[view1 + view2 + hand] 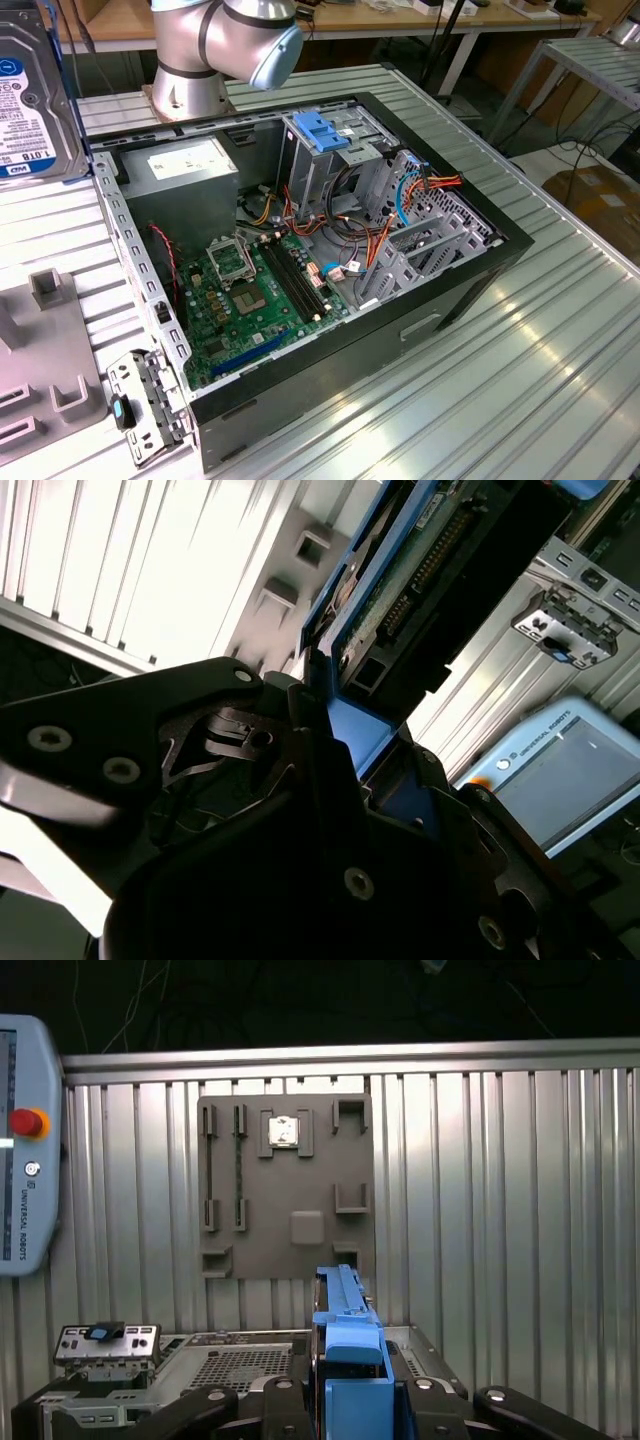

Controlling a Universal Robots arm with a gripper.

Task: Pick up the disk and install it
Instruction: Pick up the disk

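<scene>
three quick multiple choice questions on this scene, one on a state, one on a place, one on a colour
1. The black desktop computer case is: A) open, with its green motherboard exposed B) closed by a side panel C) wrapped in foil
2. The flat rectangular metal disk is: A) inside that case B) clamped in the black gripper C) lying on the motherboard
3. The disk's plastic side rails are: A) red B) yellow C) bright blue

Answers: 1 A, the exterior view looks straight onto the board; 2 B, both wrist views show the gripper shut on it; 3 C, the rail edge is blue in the first wrist view.
</scene>
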